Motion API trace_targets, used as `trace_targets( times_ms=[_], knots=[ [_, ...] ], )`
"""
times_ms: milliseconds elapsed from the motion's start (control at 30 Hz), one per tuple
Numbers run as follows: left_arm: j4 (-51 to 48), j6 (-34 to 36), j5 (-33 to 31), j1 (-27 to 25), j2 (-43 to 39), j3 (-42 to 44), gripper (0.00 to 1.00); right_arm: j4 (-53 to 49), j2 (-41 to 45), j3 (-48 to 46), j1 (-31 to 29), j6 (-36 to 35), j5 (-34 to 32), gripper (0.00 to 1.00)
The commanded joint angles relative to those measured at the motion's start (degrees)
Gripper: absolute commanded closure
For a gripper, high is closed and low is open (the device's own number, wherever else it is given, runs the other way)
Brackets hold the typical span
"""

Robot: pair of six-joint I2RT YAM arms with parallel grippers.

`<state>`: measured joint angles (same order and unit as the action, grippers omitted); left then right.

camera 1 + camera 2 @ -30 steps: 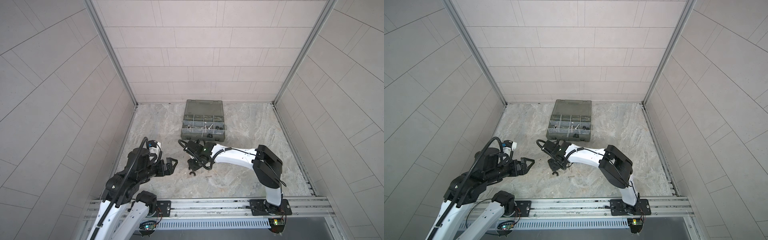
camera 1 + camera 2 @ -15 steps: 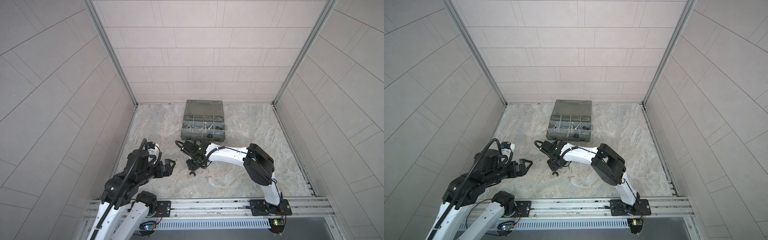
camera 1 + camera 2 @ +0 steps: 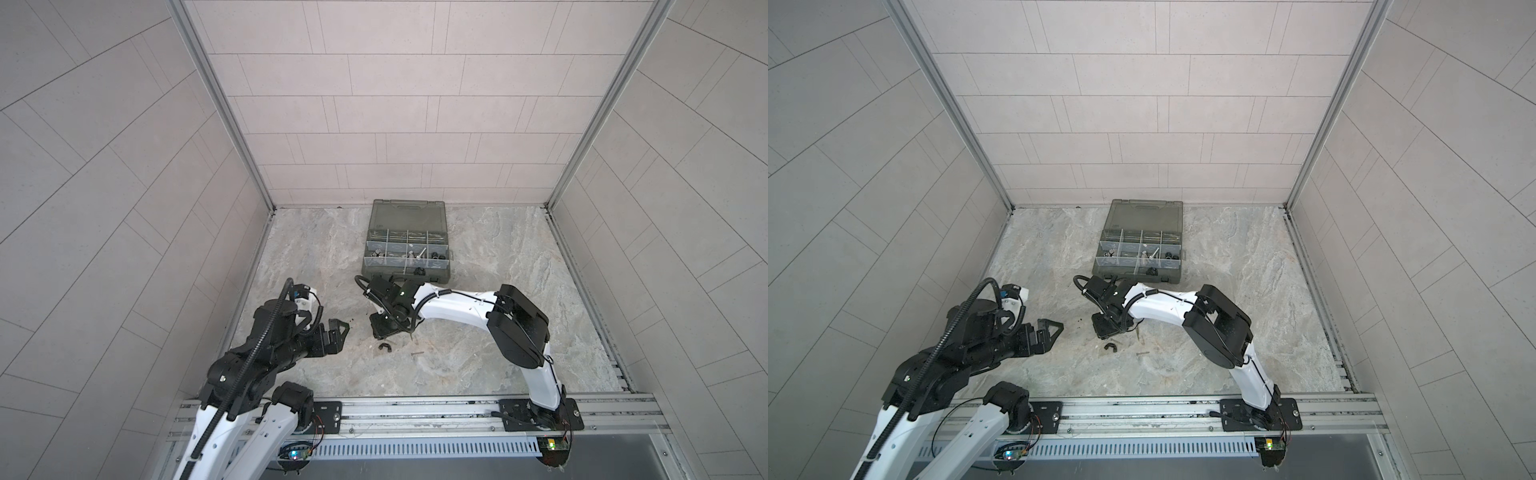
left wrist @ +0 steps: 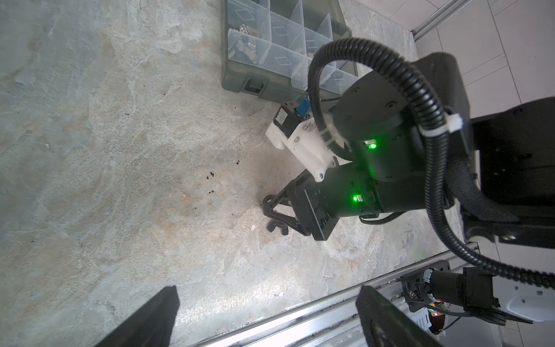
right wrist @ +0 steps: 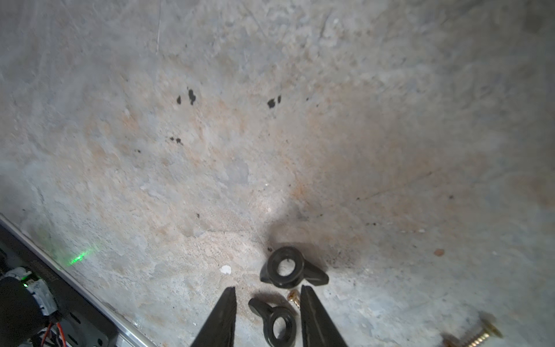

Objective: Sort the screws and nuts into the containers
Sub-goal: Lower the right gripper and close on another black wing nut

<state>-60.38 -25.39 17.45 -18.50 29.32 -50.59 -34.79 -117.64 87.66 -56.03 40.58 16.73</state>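
**Pre-grasp alignment over loose hardware.** The right gripper point(image 5: 267, 289), jaws partly open and holding nothing, hangs low over the grey marbled tabletop point(image 3: 478, 365). Its black fingertips point(image 5: 222, 315) straddle one black winged ring-shaped nut point(image 5: 277, 326). A gap shows beside the nut, so it is judged not yet pinched. A second black winged nut point(image 5: 289, 267) lies just beyond the tips, with a small brass-coloured piece point(image 5: 292, 296) between the two. A brass threaded screw point(image 5: 476, 338) lies off to one side. Over the last second the right arm's elbow point(image 3: 517, 328) has swung towards the centre. The gripper stayed above the same spot, its opening did not change, and the nuts have not moved. This reads as reorientation before closing, with no piece lifted yet. The dark grey-green plastic organiser case point(image 3: 432, 277), lid open, stands near behind the gripper, several compartments already holding parts. The left gripper point(image 4: 267, 290), jaws spread wide and empty, waits apart.
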Motion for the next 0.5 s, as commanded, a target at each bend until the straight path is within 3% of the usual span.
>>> trace_targets(
  times_ms=[0, 467],
  knots=[
    [-0.88, 1.3, -1.16, -0.04, -0.58, -1.75, 0.01, 0.71, -0.57, -0.64, 0.65, 3.45, 0.74, 0.64],
    [-0.6, 1.39, -1.29, -0.11, -0.72, -1.36, 0.01, 4.26, 2.16, -6.24, 0.3, 7.45, 2.25, 0.67]
  ],
)
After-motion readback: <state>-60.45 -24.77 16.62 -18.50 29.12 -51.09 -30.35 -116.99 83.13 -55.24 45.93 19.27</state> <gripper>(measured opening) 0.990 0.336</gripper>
